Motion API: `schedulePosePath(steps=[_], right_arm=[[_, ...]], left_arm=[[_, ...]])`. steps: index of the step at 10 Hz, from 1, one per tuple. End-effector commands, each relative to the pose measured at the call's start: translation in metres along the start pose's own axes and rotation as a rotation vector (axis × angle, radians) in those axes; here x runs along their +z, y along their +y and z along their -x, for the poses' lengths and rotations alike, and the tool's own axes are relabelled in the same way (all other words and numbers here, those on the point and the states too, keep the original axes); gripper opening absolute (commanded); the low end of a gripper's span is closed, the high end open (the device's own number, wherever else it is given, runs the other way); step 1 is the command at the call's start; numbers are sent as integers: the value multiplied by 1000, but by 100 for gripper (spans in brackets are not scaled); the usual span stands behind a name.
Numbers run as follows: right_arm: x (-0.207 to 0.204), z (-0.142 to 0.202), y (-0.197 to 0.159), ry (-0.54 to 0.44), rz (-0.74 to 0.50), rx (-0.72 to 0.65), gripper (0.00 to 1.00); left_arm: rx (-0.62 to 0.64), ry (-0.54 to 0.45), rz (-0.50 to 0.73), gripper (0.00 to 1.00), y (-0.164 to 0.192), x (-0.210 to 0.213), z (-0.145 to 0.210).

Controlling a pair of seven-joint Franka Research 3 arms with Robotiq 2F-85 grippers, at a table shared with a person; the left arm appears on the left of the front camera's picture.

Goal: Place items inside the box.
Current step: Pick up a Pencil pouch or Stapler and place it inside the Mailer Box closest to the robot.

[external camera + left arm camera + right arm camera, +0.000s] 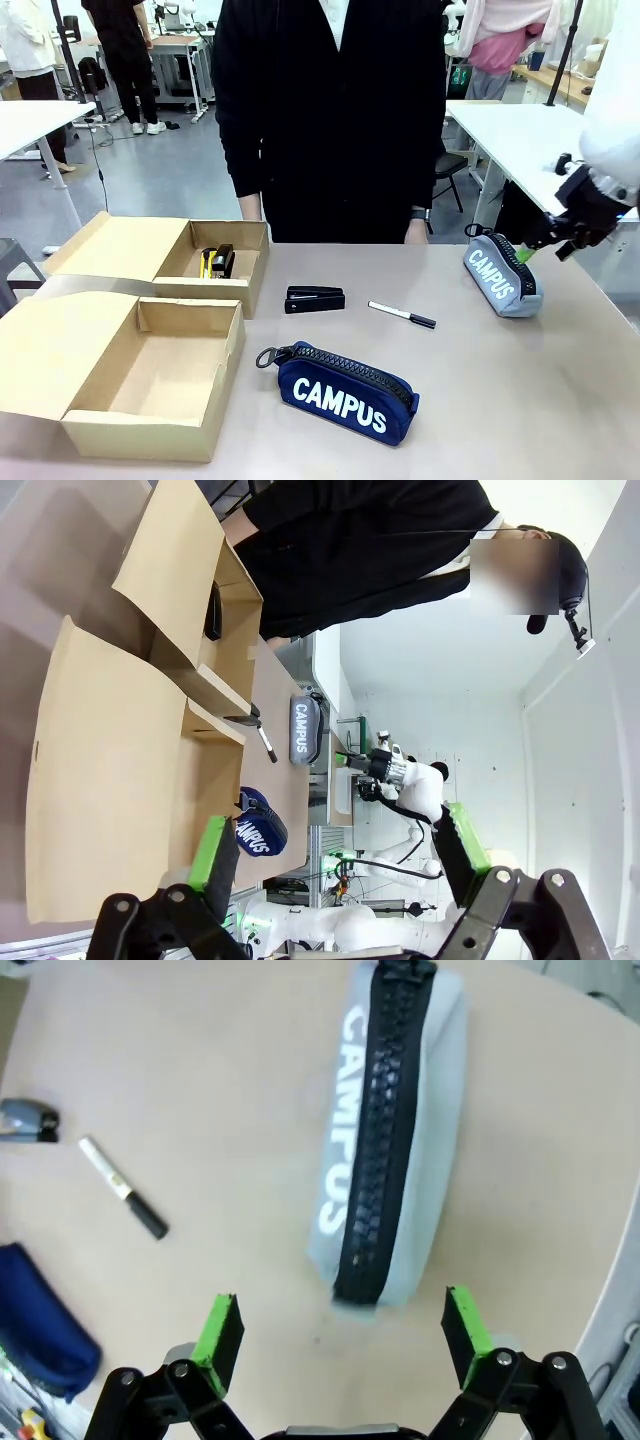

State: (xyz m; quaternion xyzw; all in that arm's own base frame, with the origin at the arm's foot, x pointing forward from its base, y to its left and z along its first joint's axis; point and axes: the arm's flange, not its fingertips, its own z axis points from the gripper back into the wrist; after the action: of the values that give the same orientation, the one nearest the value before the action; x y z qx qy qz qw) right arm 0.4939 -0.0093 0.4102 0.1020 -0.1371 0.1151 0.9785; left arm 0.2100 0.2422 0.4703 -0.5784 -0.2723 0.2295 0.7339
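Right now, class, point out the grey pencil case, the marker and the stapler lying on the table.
grey pencil case (385,1130), right wrist view, on its black zipper.
marker (388,309), front view, on its white barrel.
stapler (315,298), front view, on the middle of its black body.

The right arm (612,120) is white with a black wrist. The right gripper (342,1312) and left gripper (335,842) have black linkage fingers with silver pivot bolts and bright green pads (222,1332). The person (330,120) wears a black long-sleeved top, a white collar and a dark watch (418,213).
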Motion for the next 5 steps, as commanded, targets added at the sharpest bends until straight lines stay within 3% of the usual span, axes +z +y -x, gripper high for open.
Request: schedulePosePath(steps=[1,5], right_arm=[[-18,-31,0,25,64,-39,100],[-69,-49,-7,116,71,-62,100]], left_arm=[[-19,-5,24,100,-1,1,0],[-19,-5,24,100,-1,1,0]])
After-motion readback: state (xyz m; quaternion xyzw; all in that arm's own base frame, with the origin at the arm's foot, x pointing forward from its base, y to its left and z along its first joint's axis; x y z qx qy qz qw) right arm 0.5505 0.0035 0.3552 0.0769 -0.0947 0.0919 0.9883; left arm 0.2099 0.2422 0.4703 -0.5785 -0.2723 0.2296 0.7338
